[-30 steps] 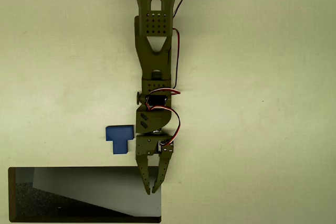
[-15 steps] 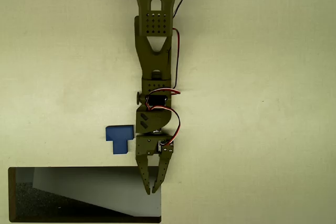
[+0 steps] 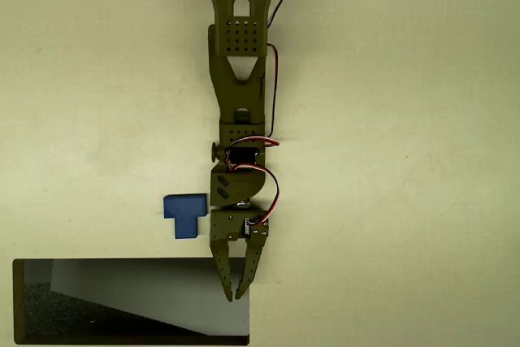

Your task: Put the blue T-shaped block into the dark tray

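Hovering over the dark tray's [image 3: 18,302] top-right rim, your gripper [image 3: 236,293] has fingers nearly pressed together, empty; blue T-shaped block [image 3: 184,212] lies on the table beside it, outside the tray.

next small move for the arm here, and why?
Probably open and swing toward the picture's left and back a little: the gripper hangs nearly shut and empty over the dark tray rim, while the blue T-shaped block lies on the table just outside the tray.

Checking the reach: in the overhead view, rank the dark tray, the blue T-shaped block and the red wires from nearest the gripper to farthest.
1. dark tray: its right end lies under the gripper.
2. blue T-shaped block: up-left, on the table.
3. red wires: up the arm.
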